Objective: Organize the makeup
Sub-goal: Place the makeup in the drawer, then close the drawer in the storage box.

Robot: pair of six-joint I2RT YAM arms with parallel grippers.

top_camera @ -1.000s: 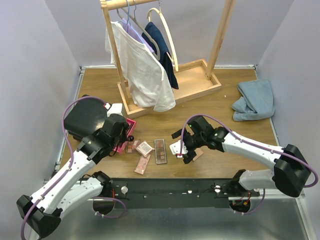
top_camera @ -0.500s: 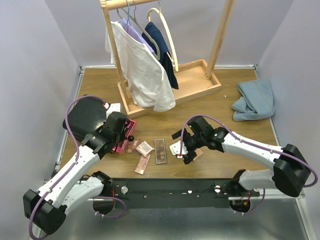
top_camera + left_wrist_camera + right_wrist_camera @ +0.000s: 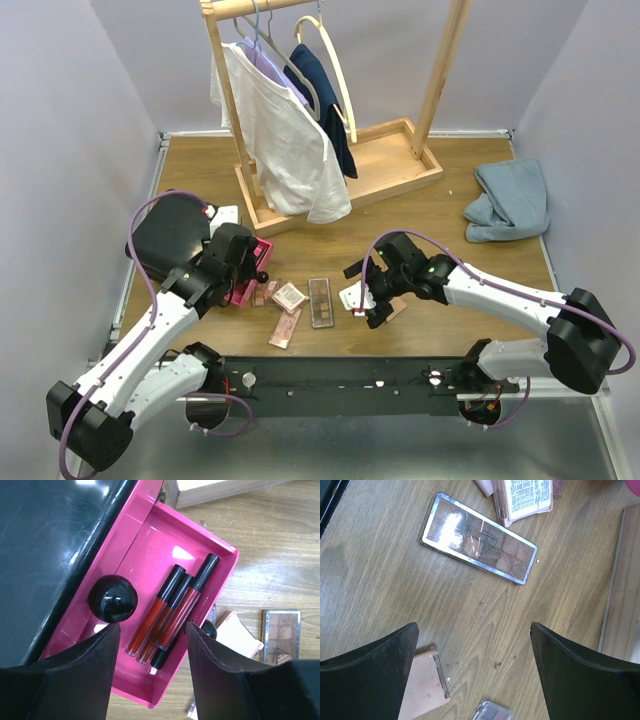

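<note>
Three dark-red tubes (image 3: 172, 612) lie side by side in the open pink drawer (image 3: 150, 535), with a black tube (image 3: 162, 657) at their lower end. My left gripper (image 3: 153, 630) hangs open just over them and holds nothing; from above it sits at the drawer (image 3: 255, 275). A brown palette (image 3: 321, 302), a square compact (image 3: 288, 296) and a pink palette (image 3: 285, 328) lie on the table. My right gripper (image 3: 474, 627) stands wide open above bare wood, between the brown palette (image 3: 479, 546) and a peach compact (image 3: 425, 685).
The black case (image 3: 170, 235) holds the drawer; its round black knob (image 3: 112, 599) is by my left finger. A wooden clothes rack (image 3: 340, 180) with hung shirts stands behind. A blue cloth (image 3: 510, 200) lies far right. A small clear palette (image 3: 492, 712) is at the right wrist view's bottom edge.
My left gripper has opened over the pink drawer, and its arm has shifted slightly. The right arm has not moved.
</note>
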